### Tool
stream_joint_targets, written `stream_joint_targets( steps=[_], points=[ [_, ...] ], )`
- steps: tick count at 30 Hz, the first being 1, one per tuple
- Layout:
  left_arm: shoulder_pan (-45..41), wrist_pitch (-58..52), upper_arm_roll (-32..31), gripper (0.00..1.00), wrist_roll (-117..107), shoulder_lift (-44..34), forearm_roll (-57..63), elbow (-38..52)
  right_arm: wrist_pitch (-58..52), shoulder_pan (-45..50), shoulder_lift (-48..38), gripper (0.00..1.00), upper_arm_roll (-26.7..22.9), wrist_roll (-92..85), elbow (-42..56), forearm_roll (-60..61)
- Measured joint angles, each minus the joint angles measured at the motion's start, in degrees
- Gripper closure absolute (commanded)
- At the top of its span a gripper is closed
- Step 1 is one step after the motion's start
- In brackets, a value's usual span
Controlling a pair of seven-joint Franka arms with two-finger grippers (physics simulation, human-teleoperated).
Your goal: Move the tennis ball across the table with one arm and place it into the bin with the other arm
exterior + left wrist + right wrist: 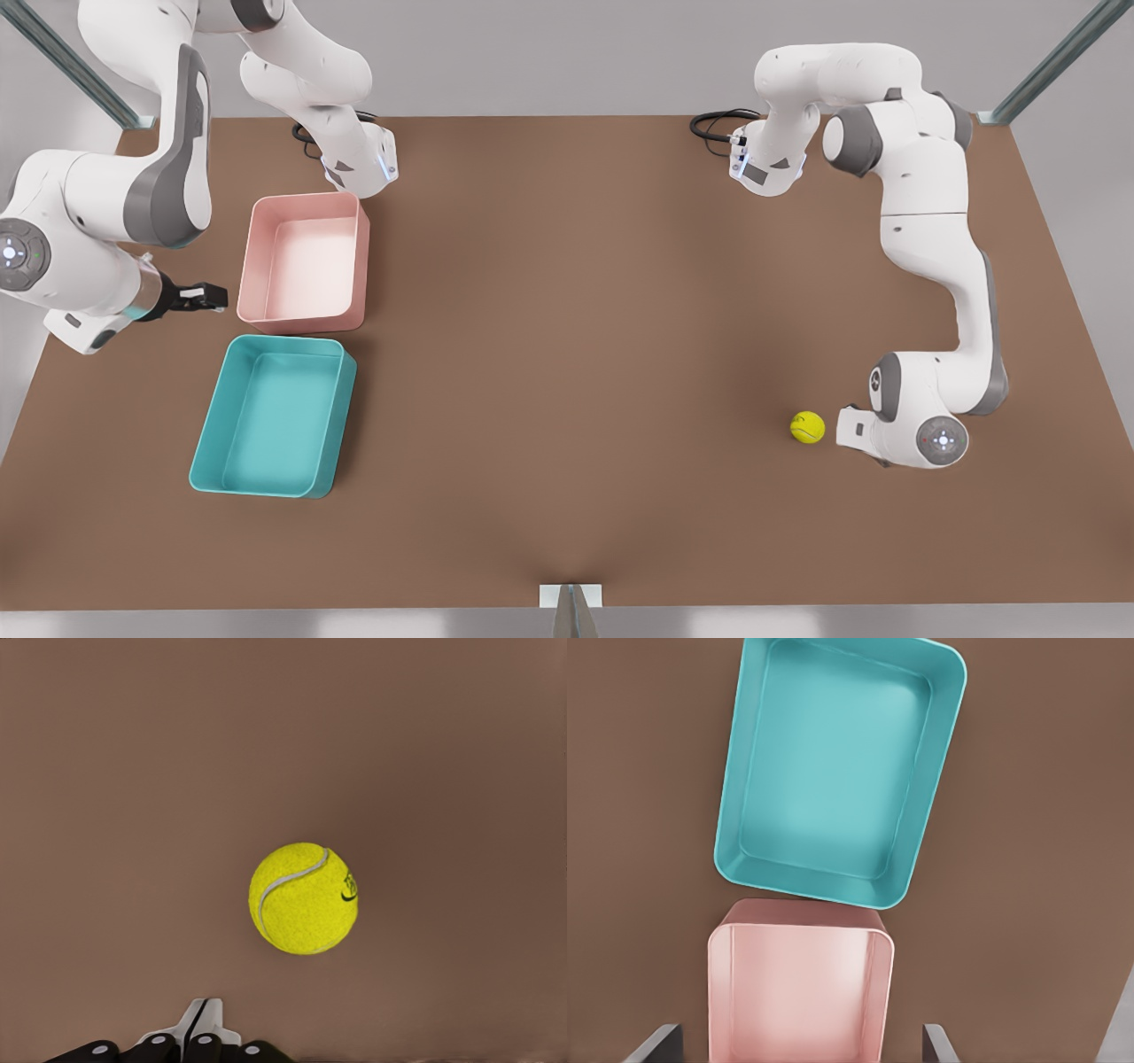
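The tennis ball [807, 427] lies on the table [567, 354] beside the left gripper [199, 1041], whose fingers look pressed together, empty. Right gripper [199, 297] hovers spread beside the lengthwise bin [273, 415]

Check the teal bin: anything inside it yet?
No. The teal bin holds only its bare floor, seen whole in the front and right wrist views. The ball sits on the table at the front view's right, beside the left arm.
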Motion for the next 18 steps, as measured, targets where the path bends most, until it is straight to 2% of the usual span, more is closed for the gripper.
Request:
stream_joint_targets(
  steps=[8,18],
  points=[
    [-0.1,9.4,0.0,0.79,18.0,-1.7,3.2,-7.9,0.0,0.0,0.0,0.0,0.0,0.3,-0.7,0.2],
    [0.3,12.1,-0.5,0.79,30.2,-2.4,3.3,-12.5,0.1,0.0,-0.2,0.0,-0.1,0.5,-1.7,0.7]
  ],
)
